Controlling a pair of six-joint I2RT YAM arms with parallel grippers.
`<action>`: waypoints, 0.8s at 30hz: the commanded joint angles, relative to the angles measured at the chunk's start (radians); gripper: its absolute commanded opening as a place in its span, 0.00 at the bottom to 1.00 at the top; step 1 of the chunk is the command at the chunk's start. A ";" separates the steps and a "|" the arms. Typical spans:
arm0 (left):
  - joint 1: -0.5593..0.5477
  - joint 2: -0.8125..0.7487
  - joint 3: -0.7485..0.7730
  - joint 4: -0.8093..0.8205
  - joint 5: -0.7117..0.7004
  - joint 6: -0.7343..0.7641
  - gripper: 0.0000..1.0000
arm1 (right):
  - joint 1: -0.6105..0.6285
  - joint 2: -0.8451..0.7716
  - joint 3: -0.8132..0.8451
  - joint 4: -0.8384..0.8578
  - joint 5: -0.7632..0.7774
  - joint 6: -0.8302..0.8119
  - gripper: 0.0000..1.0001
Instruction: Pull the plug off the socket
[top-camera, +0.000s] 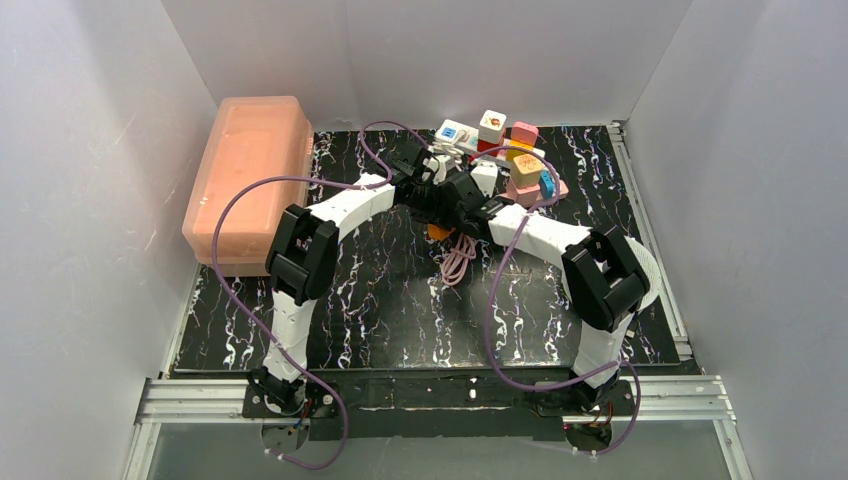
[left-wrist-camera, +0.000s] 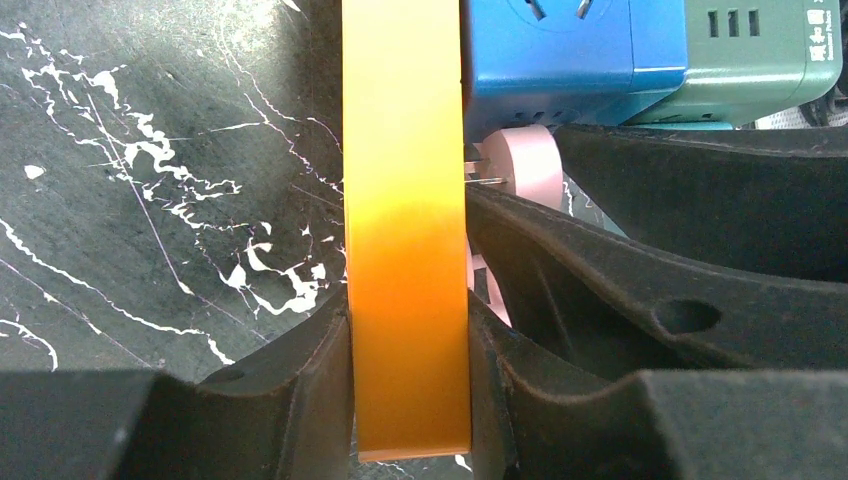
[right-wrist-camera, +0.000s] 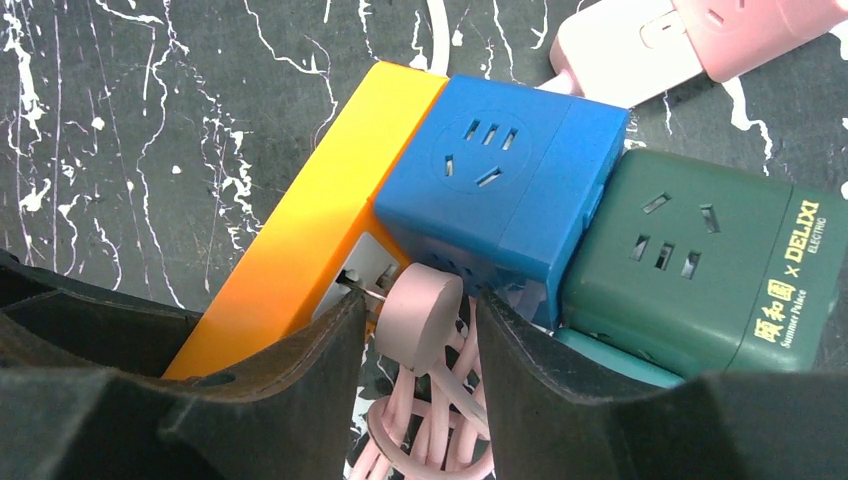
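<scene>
The socket is an orange power strip (left-wrist-camera: 405, 200), held on edge over the black marble table. My left gripper (left-wrist-camera: 408, 370) is shut on it, one finger pressed on each long side. It also shows in the right wrist view (right-wrist-camera: 300, 240); in the top view only a corner of it (top-camera: 437, 232) shows under the arms. A round pink plug (right-wrist-camera: 415, 325) sits tilted at its white face with bare metal prongs showing between plug and strip. My right gripper (right-wrist-camera: 420, 300) straddles the plug with a narrow gap on each side. The pink cable (right-wrist-camera: 440, 430) coils below.
A blue cube adapter (right-wrist-camera: 490, 170) and a green adapter (right-wrist-camera: 690, 260) lie against the strip's far end, with a pink strip (right-wrist-camera: 700, 25) behind them. Several adapters (top-camera: 500, 150) are piled at the back. A translucent orange bin (top-camera: 250, 170) stands at the left.
</scene>
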 joint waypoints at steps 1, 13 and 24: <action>-0.001 -0.135 0.004 -0.028 0.119 -0.008 0.03 | -0.006 -0.097 -0.056 0.106 0.035 -0.031 0.53; 0.010 -0.110 0.046 -0.073 0.082 -0.009 0.09 | -0.008 -0.462 -0.168 0.152 -0.061 -0.204 0.53; 0.010 -0.130 0.036 -0.094 0.090 -0.017 0.10 | -0.127 -0.566 -0.113 -0.077 -0.434 -0.089 0.71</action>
